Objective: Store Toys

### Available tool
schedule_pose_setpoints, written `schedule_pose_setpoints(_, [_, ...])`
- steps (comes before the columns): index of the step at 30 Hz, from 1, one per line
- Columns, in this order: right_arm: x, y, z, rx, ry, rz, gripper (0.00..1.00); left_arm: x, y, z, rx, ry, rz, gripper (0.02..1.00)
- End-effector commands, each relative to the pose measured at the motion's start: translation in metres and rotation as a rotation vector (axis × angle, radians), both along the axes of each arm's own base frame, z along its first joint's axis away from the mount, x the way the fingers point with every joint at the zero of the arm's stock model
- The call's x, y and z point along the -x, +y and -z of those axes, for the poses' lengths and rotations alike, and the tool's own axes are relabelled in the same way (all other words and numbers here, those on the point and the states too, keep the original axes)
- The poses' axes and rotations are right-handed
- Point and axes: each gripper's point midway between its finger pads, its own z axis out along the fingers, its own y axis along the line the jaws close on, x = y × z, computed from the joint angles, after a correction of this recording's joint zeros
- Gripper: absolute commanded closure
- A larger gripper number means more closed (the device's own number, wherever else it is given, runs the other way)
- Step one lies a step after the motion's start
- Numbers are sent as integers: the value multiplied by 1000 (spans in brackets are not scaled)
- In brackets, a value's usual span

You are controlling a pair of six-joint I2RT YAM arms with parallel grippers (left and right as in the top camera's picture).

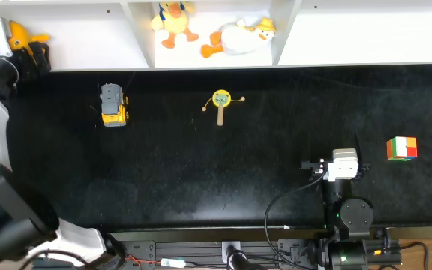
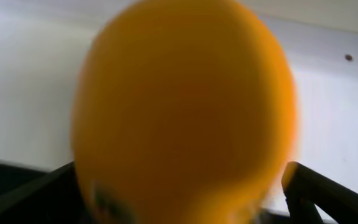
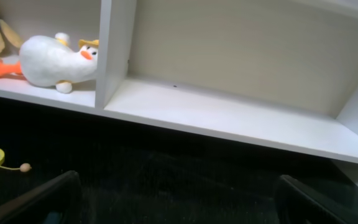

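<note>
Top view: the left gripper [image 1: 30,51] is at the left compartment of the shelf [image 1: 88,46], jaws open around an orange toy [image 1: 18,33]. A yellow duck [image 1: 175,21] and a white duck [image 1: 238,37] lie in the shelf's middle compartment. A toy truck [image 1: 113,105] and a rattle [image 1: 221,100] sit on the bench [image 1: 201,172] just before the shelf, and a cube [image 1: 401,148] farther out. The right gripper [image 1: 343,163] is over the bench, well short of the shelf.

Left wrist view: the orange toy [image 2: 185,106] is between the open jaws. It looks smooth and rounded, probably light and may slip. Hold it across its widest part.

Right wrist view: the jaws are wide apart and empty, facing the shelf's right compartment. The cube looks stiff, so take it by opposite flat faces.
</note>
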Motion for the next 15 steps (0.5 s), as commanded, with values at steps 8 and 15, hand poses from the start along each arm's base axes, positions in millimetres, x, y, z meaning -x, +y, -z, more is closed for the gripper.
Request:
schedule_pose_setpoints(8, [0, 1, 4, 4, 3, -5, 7, 91, -90, 20, 17, 58, 84, 20])
schedule_pose_setpoints(15, [0, 1, 4, 4, 3, -5, 3, 106, -150, 56, 42, 150, 229, 20])
